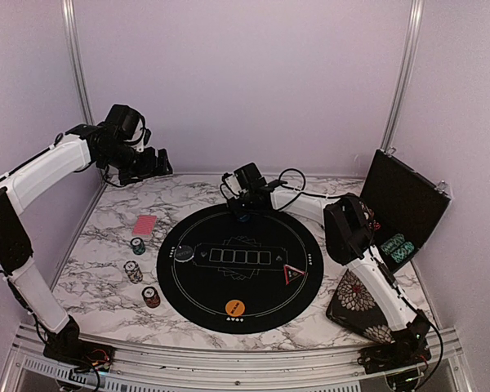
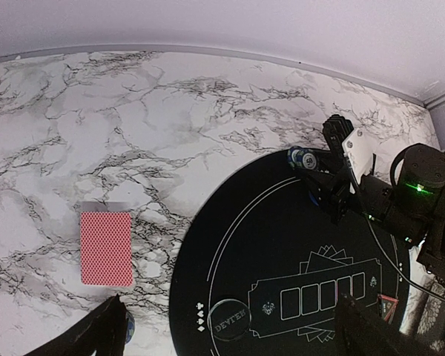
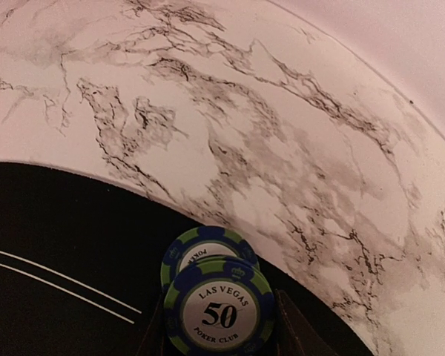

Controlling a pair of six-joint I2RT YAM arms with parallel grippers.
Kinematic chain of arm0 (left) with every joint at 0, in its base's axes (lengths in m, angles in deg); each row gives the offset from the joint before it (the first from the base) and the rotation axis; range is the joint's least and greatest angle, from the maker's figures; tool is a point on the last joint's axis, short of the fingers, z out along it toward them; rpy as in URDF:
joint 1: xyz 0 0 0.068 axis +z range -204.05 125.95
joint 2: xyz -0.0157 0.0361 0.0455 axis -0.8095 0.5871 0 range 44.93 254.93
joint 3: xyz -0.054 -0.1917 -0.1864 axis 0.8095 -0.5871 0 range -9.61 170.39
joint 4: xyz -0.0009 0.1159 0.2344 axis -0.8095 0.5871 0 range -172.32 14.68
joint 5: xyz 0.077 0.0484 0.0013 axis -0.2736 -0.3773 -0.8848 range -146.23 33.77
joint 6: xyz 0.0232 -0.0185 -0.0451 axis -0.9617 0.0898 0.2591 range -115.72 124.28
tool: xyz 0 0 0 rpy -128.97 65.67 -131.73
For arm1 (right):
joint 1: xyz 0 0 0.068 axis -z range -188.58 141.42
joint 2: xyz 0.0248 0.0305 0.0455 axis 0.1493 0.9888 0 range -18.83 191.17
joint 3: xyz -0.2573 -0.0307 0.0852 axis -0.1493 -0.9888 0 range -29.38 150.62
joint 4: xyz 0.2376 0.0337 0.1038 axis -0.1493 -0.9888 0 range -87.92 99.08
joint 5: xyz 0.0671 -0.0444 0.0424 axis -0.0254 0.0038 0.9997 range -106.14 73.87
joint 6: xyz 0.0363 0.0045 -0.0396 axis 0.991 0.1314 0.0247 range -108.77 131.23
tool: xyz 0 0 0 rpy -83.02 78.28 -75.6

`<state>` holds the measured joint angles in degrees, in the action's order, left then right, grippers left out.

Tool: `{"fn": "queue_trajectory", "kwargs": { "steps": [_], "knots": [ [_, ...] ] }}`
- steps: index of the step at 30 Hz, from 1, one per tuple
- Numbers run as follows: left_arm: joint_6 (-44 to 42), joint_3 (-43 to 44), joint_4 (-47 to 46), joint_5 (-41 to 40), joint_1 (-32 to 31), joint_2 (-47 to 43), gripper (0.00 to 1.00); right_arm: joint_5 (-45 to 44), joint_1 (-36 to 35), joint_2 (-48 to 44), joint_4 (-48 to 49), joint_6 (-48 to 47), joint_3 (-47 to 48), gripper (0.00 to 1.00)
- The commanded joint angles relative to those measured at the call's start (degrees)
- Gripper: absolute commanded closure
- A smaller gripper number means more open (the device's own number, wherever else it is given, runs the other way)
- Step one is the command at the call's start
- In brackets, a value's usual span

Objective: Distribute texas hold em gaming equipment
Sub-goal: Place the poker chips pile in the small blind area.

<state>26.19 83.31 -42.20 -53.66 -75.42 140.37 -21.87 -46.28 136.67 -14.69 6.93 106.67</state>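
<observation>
Chips (image 3: 219, 311), blue-green stack pinched by right gripper (image 1: 244, 212) at far edge of mat (image 1: 204, 296), may topple or scatter if released crooked; left gripper (image 1: 153, 163) wide open, empty.

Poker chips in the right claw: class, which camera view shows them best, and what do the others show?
Right wrist view: the poker chips sit close up between the fingers of the right claw, the 50 readable. Left wrist view shows them small at the edge of the mat; the top view, a blue speck.
</observation>
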Motion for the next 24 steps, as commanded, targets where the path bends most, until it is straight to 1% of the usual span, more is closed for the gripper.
{"fn": "queue_trajectory", "kwargs": {
  "steps": [1,5,12,16,20,24],
  "knots": [
    [0.2,1.2,-0.7,0.7,0.2,0.3,0.01,-2.1,1.6,1.9,-3.7,-0.2,0.7,0.59],
    [0.3,1.3,-0.7,0.7,0.2,0.3,0.01,-0.4,1.6,1.0,-4.1,0.2,0.3,0.55],
    [0.6,1.1,-0.7,0.9,0.2,0.3,0.01,3.3,1.6,-1.4,-3.8,0.8,-1.0,0.4],
    [0.6,0.7,-0.7,0.8,0.1,0.2,0.01,5.1,1.6,-2.4,-3.8,1.7,-0.7,0.38],
    [0.7,0.4,-0.7,0.8,0.1,0.1,0.01,8.7,1.4,-3.3,-4.3,2.3,-0.1,0.35],
    [0.8,0.1,-0.8,1.0,0.1,0.3,0.01,10.0,1.1,-4.3,-4.4,2.7,0.2,0.28]
  ]
}}
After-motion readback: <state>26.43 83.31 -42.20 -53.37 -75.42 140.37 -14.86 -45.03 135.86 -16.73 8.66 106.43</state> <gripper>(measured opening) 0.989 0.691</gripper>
